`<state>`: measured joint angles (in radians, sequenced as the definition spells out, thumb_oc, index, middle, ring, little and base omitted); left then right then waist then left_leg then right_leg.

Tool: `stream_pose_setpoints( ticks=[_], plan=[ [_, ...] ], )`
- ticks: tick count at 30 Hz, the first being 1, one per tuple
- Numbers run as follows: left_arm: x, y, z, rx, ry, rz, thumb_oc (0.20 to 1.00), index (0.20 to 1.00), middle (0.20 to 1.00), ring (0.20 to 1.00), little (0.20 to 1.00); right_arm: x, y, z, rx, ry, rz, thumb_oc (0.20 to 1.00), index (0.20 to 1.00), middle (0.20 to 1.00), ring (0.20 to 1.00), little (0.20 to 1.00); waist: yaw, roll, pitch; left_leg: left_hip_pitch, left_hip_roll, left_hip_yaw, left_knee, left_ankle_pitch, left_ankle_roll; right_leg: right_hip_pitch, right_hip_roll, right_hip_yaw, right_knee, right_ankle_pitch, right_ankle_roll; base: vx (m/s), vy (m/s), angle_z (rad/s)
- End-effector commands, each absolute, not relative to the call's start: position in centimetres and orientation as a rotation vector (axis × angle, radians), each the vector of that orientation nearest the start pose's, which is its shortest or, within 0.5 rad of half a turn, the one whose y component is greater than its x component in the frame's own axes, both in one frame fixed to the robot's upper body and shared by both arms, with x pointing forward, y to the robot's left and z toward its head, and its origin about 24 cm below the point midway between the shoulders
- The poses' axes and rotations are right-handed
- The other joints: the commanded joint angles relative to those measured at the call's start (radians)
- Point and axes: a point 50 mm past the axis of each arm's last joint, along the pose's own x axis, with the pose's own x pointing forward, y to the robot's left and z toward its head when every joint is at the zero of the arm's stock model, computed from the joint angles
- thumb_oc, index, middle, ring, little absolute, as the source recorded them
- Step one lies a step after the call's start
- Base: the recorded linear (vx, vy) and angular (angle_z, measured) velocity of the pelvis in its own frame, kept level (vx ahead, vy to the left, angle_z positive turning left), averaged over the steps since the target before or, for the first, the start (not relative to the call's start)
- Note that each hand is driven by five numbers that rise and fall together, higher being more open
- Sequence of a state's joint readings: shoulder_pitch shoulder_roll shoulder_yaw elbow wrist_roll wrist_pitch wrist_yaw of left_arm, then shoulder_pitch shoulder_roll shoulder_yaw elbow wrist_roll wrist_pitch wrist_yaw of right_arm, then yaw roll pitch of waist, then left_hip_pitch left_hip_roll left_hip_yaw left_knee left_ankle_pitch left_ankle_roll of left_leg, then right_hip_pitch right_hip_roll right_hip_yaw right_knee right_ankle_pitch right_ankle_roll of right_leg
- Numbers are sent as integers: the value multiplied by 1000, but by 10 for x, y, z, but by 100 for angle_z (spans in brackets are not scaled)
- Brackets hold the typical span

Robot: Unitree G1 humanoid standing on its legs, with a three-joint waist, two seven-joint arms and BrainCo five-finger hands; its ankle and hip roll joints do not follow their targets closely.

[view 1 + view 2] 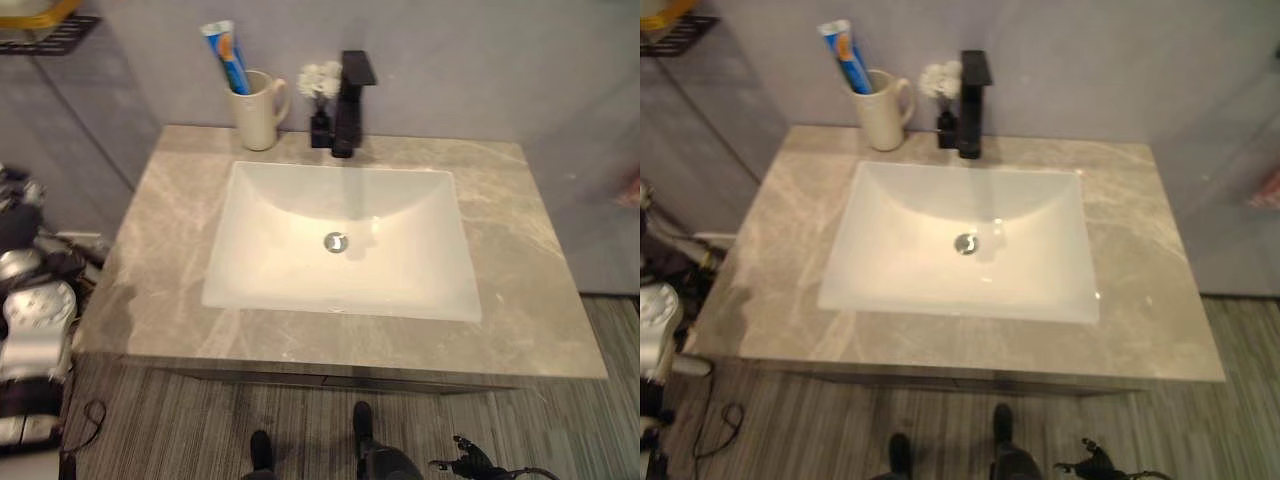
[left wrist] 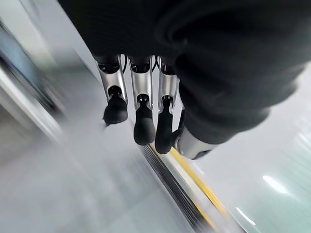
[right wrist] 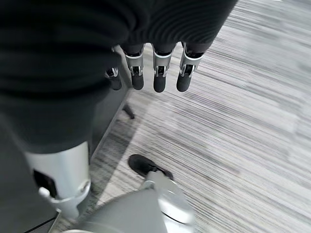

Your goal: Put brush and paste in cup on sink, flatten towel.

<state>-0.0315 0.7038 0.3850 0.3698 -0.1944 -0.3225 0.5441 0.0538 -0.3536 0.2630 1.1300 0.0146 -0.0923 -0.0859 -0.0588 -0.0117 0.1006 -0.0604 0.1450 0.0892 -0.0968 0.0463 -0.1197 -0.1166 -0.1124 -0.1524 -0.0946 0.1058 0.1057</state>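
Cream ceramic handled cup [image 1: 256,110], left of the black faucet [image 1: 351,100] on the marble desk [image 1: 540,290], holds a light, squeezable blue-white paste tube [image 1: 226,55], best gripped mid-body; left hand [image 2: 146,104] swings raised, fingers nearly closed, and right hand [image 3: 155,68] hangs open, both empty.

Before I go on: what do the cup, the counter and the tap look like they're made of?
The cup looks like glazed ceramic: cream, smooth, thick handle. The counter looks like polished stone or a stone-look slab: grey-beige with pale veins and a soft sheen. The tap looks like matt black metal: square edges, no glare. None of this is certain from the look alone.
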Motion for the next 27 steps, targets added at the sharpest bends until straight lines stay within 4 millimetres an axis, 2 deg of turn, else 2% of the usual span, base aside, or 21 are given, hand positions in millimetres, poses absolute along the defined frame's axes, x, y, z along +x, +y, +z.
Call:
stream_pose_setpoints(
  ticks=[1,4,5,6,7,8,9,10,11,13,14,15,16,18,19,21,22,24,27],
  plan=[
    [184,397,109,500,-262,970,200,200,200,200,200,95,-268,-146,-484,1107,-66,1000,1000,1000,1000,1000,41,-61,-48,33,-18,-28,10,-14,14,123,-137,16,10,-16,111,19,144,30],
    [145,401,47,438,14,1029,200,200,200,200,200,92,-269,-146,-451,1097,-87,1000,1000,1000,1000,1000,71,-87,-25,5,-65,-41,82,-48,38,143,-182,3,11,4,121,-71,175,22],
    [136,404,33,432,88,1041,275,275,275,275,275,90,-271,-145,-438,1096,-105,1000,1000,1000,1000,1000,72,-92,-23,-17,-79,-44,103,-57,45,136,-196,3,13,19,125,-119,184,17],
    [121,406,5,434,265,1033,489,489,489,489,489,86,-273,-146,-417,1104,-139,1000,1000,1000,1000,1000,70,-93,-24,-39,-97,-46,117,-66,53,126,-212,2,14,41,132,-94,132,8],
    [121,407,5,434,264,1032,758,758,758,758,758,86,-273,-146,-416,1103,-140,1000,1000,1000,1000,1000,70,-94,-27,-45,-98,-46,118,-63,54,121,-213,2,14,44,133,-109,142,8],
    [106,405,-26,461,480,982,1000,1000,1000,1000,1000,87,-275,-145,-397,1106,-165,1000,1000,1000,1000,1000,66,-96,-26,-66,-114,-45,124,-63,60,101,-226,7,17,73,139,-126,161,8],
    [82,398,-59,536,747,877,1000,1000,1000,1000,1000,87,-278,-145,-375,1107,-198,1000,1000,1000,1000,1000,55,-94,-23,-80,-127,-38,125,-64,68,81,-237,21,19,105,143,-179,263,7],
    [55,386,-86,666,1008,689,1000,1000,1000,1000,1000,90,-284,-142,-367,1097,-230,1000,1000,1000,1000,1000,39,-91,-20,-93,-138,-26,119,-62,75,50,-246,36,20,139,148,-172,296,2],
    [27,379,-102,738,1213,546,1000,1000,1000,1000,1000,92,-290,-140,-378,1100,-246,1000,1000,1000,1000,1000,24,-87,-20,-96,-146,-9,111,-63,80,21,-254,56,20,175,152,-146,286,-9],
    [0,365,-116,655,1398,499,1000,1000,1000,1000,1000,98,-291,-139,-379,1109,-245,1000,1000,1000,1000,1000,-4,-79,-25,-97,-147,27,96,-57,87,-34,-250,93,30,204,146,-118,240,-38],
    [-4,353,-124,642,1457,413,1000,1000,1000,1000,1000,100,-289,-139,-380,1109,-235,1000,1000,1000,1000,1000,-20,-71,-20,-93,-140,47,93,-55,94,-59,-233,105,63,186,137,-140,255,-57],
    [-4,339,-133,640,1509,284,1000,1000,1000,1000,1000,99,-289,-140,-375,1114,-236,1000,1000,1000,1000,1000,-37,-61,-13,-90,-133,73,90,-47,102,-79,-198,107,128,141,120,-150,290,-64],
    [-2,333,-136,608,1512,268,1000,1000,1000,1000,1000,95,-289,-141,-383,1132,-223,1000,1000,1000,1000,1000,-42,-48,-10,-86,-126,94,78,-36,107,-79,-167,89,180,77,102,-129,308,-79],
    [-3,311,-147,562,1536,129,1000,1000,1000,1000,1000,76,-298,-143,-405,1206,-231,1000,1000,1000,1000,1000,-41,-26,-18,-66,-109,151,42,-18,116,-43,-131,12,273,-36,67,-71,242,-118],
    [-2,305,-150,552,1529,115,1000,1000,1000,1000,1000,67,-300,-144,-409,1237,-236,1000,1000,1000,1000,1000,-41,-22,-18,-52,-104,169,28,-15,118,-21,-124,-7,291,-74,59,-65,142,-131],
    [14,285,-157,545,1475,-12,1000,1000,1000,1000,1000,58,-308,-143,-403,1277,-268,1000,1000,1000,1000,1000,-37,-16,-22,-44,-93,228,22,-10,122,21,-118,-48,310,-108,54,-94,76,-109],
    [17,279,-159,538,1463,-40,1000,1000,1000,1000,1000,55,-310,-143,-410,1299,-267,1000,1000,1000,1000,1000,-30,-17,-25,-34,-94,247,21,-24,118,47,-133,-70,322,-130,64,-109,36,-122],
    [32,270,-161,516,1423,-67,1000,1000,1000,1000,1000,48,-314,-142,-422,1334,-278,1000,1000,1000,1000,1000,-19,-13,-37,-32,-83,312,24,-18,125,86,-160,-132,335,-117,69,-158,15,-135],
    [41,258,-164,445,1401,-70,1000,1000,1000,1000,1000,58,-314,-141,-408,1308,-283,1000,1000,1000,1000,1000,1,-12,-59,-43,-64,445,52,-9,136,176,-195,-241,356,-85,78,-249,28,-152]
  ],
)
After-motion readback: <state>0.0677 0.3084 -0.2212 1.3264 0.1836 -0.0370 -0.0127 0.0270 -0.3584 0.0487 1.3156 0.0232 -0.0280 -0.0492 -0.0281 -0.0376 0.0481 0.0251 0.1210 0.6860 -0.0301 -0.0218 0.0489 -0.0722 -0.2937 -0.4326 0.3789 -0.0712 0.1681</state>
